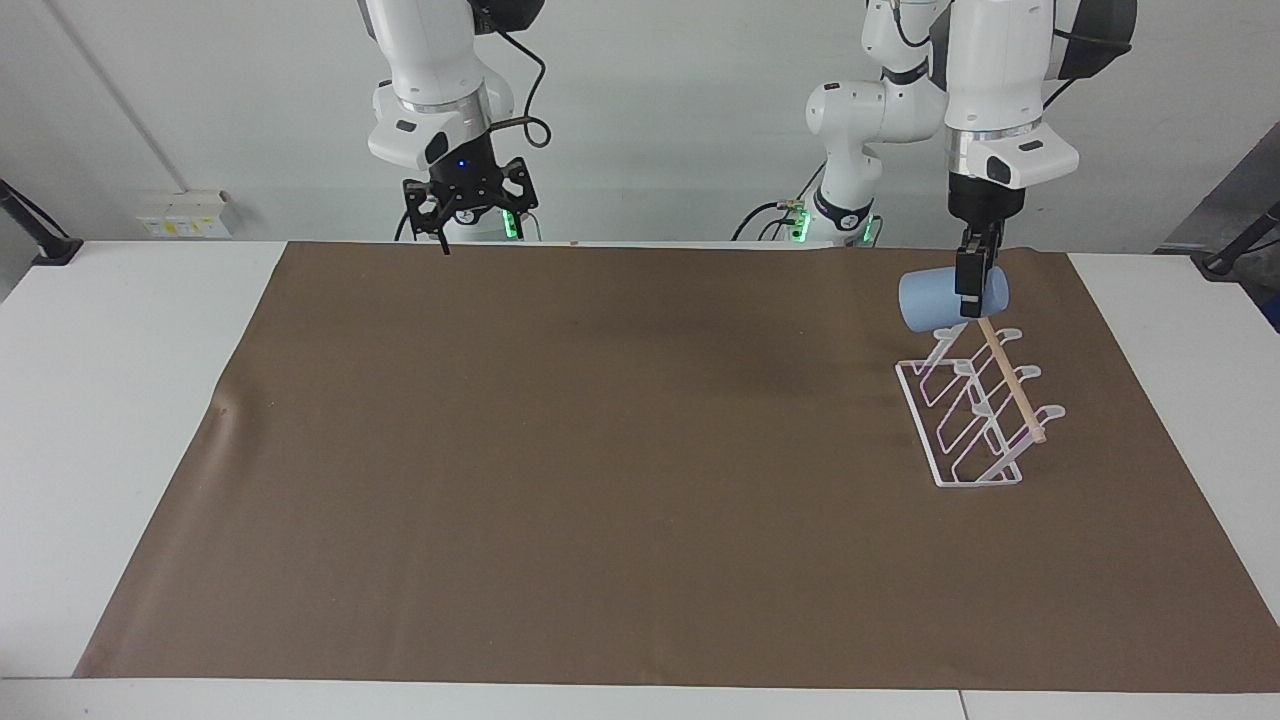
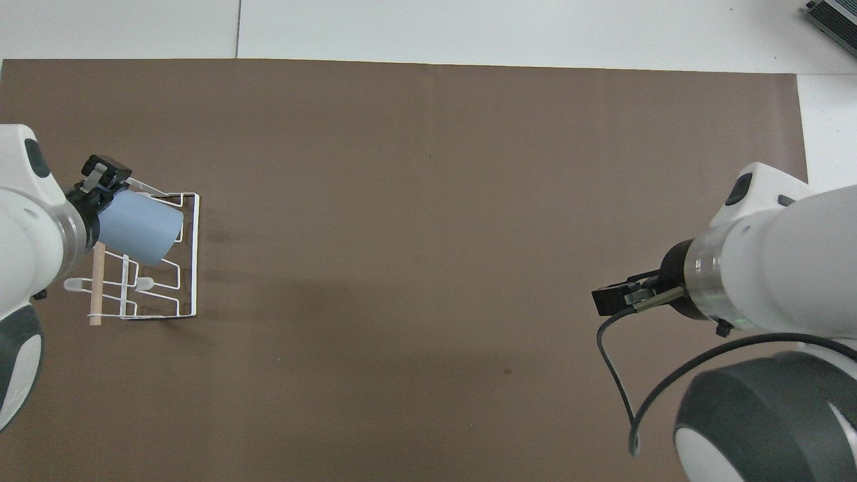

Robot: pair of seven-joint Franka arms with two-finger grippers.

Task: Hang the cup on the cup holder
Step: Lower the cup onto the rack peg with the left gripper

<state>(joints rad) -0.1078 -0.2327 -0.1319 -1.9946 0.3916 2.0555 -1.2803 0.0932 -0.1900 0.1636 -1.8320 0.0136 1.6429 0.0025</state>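
Observation:
The light blue cup lies on its side in my left gripper, which is shut on it and points steeply down. The cup hangs just over the white wire cup holder, close to the top of its wooden dowel; I cannot tell whether they touch. In the overhead view the cup covers part of the holder, its wide end toward the table's middle, with the left gripper at its narrow end. My right gripper is open and empty, raised over the mat's edge by its own base, and it also shows in the overhead view.
A brown mat covers most of the white table. The holder stands on the mat toward the left arm's end. A cable loops from the right wrist. A grey device sits at the table's corner.

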